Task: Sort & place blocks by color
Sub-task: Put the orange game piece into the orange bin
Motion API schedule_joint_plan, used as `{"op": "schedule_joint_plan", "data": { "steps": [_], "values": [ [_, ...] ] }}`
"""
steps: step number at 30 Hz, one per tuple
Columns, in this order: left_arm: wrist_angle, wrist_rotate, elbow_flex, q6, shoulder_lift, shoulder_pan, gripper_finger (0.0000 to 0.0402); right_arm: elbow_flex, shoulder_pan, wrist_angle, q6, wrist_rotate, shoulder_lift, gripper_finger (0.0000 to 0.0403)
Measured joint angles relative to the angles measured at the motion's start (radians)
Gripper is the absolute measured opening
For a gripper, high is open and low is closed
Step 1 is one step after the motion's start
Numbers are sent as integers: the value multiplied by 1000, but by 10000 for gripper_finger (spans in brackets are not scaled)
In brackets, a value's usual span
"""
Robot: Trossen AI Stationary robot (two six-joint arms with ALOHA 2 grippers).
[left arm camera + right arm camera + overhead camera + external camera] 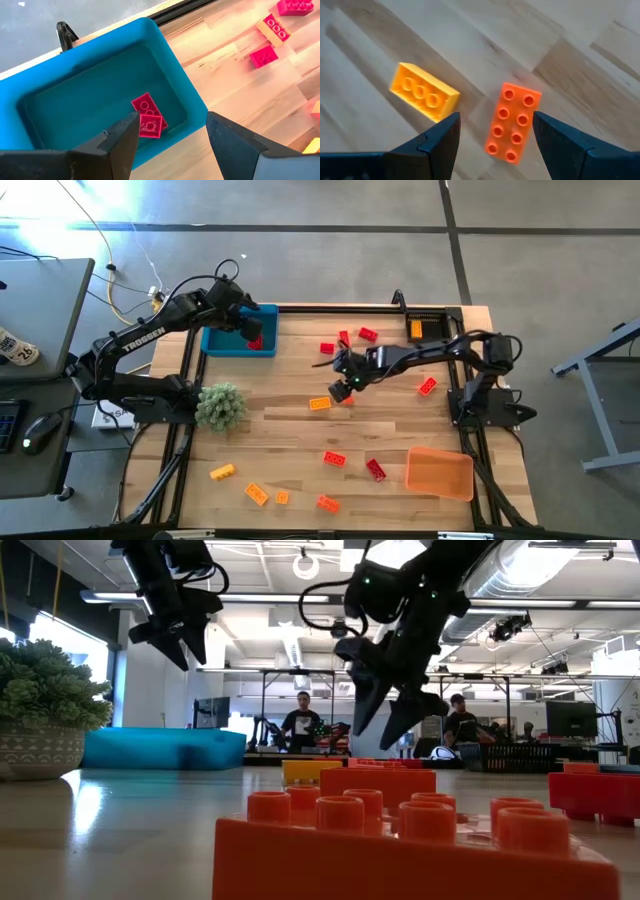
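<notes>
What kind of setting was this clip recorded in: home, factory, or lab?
Most likely a robotics lab or workshop: the low view shows exposed ceiling ducts, seated people at workstations and a bare concrete floor around the light wooden table; a desk with a black computer mouse stands alongside.

Pale wood table [400,435], planked, visibly grained, smooth with a soft sheen. Glossy moulded plastic blocks, studded: an orange one [513,123] beside a yellow one [423,97]. Blue tray [172,75] at eleven o'clock, smooth matt plastic, two shiny red bricks [149,118] inside. Orange tray [439,472] at five o'clock, semi-matt plastic. Matt dark gripper fingers [438,141].
</notes>
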Motion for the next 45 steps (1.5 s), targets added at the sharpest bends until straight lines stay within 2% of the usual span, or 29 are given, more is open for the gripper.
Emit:
{"op": "schedule_joint_plan", "data": {
  "steps": [14, 19, 23, 28, 29, 39, 45],
  "values": [
    [0, -3, 0, 7, 0, 0, 216, 0, 19, -32, 25, 7, 77, 236],
    [0, -3, 0, 8, 0, 0, 216, 1, 37, -34, 87, 19, 100, 233],
    [0, -3, 0, 8, 0, 0, 216, 3, 42, -38, 124, 32, 106, 200],
    [0, -3, 0, 8, 0, 0, 216, 3, 40, -42, 152, 29, 105, 116],
    [0, -3, 0, 8, 0, 0, 216, 4, 39, -41, 153, 25, 105, 111],
    [0, 9, 0, 99, 0, 0, 216, -1, 57, -48, 251, 23, 64, 111],
    [0, 53, 0, 148, 0, 0, 216, -1, 125, -63, 360, 106, 3, 111]
  ]
}}
